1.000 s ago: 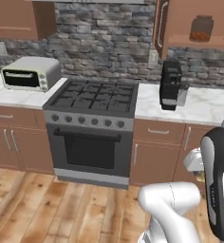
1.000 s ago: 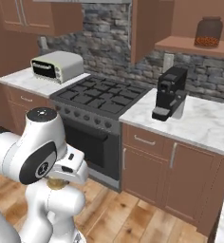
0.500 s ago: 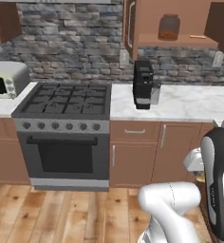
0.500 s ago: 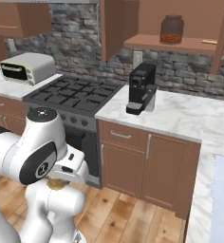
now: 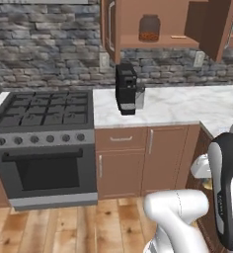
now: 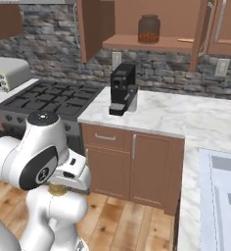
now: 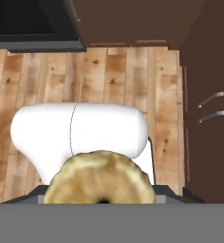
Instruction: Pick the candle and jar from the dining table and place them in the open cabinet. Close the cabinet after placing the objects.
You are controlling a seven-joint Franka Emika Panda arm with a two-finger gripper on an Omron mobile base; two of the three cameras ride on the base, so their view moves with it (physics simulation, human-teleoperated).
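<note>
Along the back wall, under a grey stone backsplash, a white marble counter (image 5: 177,106) runs right from the black gas stove (image 5: 44,111) and turns the corner toward the camera. Brown lower cupboards with silver handles sit beneath it.

Above the counter the brown wall cabinet (image 5: 153,43) is open, with its doors swung outward on both sides. A black coffee machine (image 5: 126,89) stands on the counter just below the cabinet's left edge. An off-white toaster oven (image 6: 7,73) sits on the counter left of the stove.

The jar (image 5: 149,28) stands upright on the cabinet shelf, toward its left end, reddish-brown contents visible through the glass.

The arm is folded low over the wood floor (image 7: 118,71), hand pointing down. The gripper (image 7: 102,199) is closed around the candle (image 7: 98,178). The candle shows as a tan-gold round, seen end-on and held clear of the floor. Fingertips hidden behind it.
</note>
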